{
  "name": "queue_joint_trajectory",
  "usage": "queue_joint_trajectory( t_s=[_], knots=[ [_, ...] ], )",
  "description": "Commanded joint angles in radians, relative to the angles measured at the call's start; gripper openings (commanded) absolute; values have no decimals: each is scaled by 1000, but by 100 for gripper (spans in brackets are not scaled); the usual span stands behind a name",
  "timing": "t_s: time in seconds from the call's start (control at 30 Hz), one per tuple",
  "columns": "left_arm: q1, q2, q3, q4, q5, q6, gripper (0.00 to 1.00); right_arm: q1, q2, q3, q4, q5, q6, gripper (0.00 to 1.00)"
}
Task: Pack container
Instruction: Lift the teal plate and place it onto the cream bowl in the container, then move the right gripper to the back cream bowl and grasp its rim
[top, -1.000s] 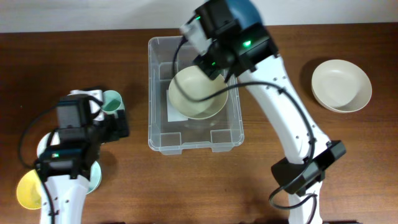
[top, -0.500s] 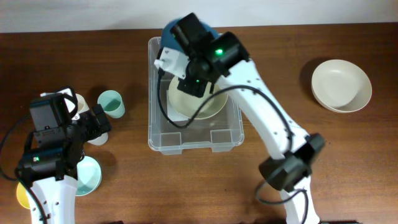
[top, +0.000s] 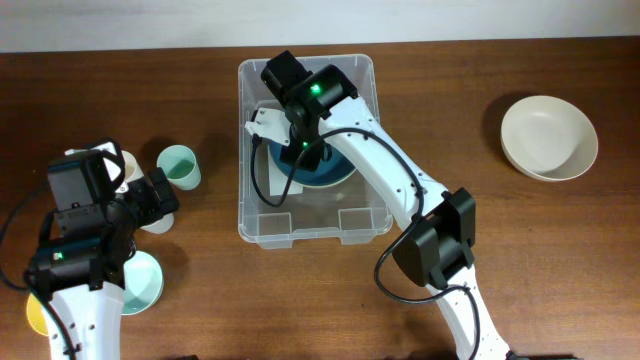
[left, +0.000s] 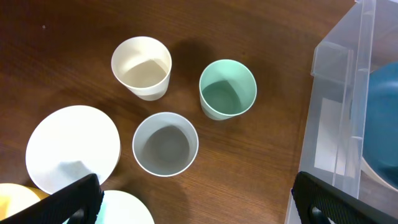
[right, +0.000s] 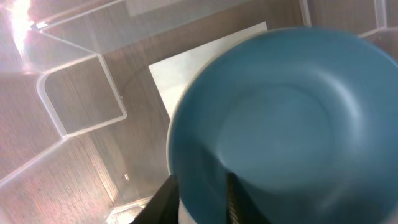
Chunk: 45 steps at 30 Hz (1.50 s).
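The clear plastic container (top: 246, 190) stands at the table's middle back, and shows in the left wrist view (left: 336, 118) and right wrist view (right: 81, 106). My right gripper (top: 300, 148) reaches into it, opening to let go of the rim of a blue bowl (top: 322, 172), one finger inside and one outside (right: 200, 202). The blue bowl (right: 280, 124) lies low in the container over its white label (right: 186, 68). A cream rim (left: 373, 182) shows under it. My left gripper (left: 199, 208) is open and empty, above the table beside several cups.
A mint cup (left: 227, 89), a cream cup (left: 142, 67) and a grey cup (left: 165, 144) stand left of the container. White and mint dishes (left: 71, 148) and a yellow one (top: 35, 312) lie at front left. A cream bowl (top: 548, 137) sits at far right.
The right arm swung left and lowered the blue bowl into the container, over the cream bowl that lay there. The left arm drew back to the left, then held still.
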Motion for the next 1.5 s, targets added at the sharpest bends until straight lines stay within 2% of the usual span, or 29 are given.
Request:
queue_joint_trajectory(
  t_s=[0.0,0.17,0.33,0.37,0.4,0.43,0.47,0.6,0.83,1.13,1.47],
  knots=[
    [5,-7,18,-3,1,-12,99,0,-8,3,-8,-8,-6,23],
    [5,-7,18,-3,1,-12,99,0,-48,29,-48,3,14,24],
    [5,-7,18,-3,1,-12,99,-21,-140,143,-41,135,162,24],
    [5,-7,18,-3,1,-12,99,-34,-156,177,-39,165,199,30],
    [5,-7,18,-3,1,-12,99,-51,-172,212,-39,188,235,40],
    [5,-7,18,-3,1,-12,99,-74,-184,246,-37,208,275,56],
    [5,-7,18,-3,1,-12,99,-101,-194,280,-34,214,317,61],
    [5,-7,18,-3,1,-13,99,-252,-202,346,-33,213,455,74],
    [5,-7,18,-3,1,-13,99,-538,-150,243,-45,203,614,92],
    [5,-7,18,-3,1,-13,99,-764,-78,-97,58,183,657,93],
    [5,-7,18,-3,2,-13,99,-872,-76,-359,271,183,690,93]
  ],
)
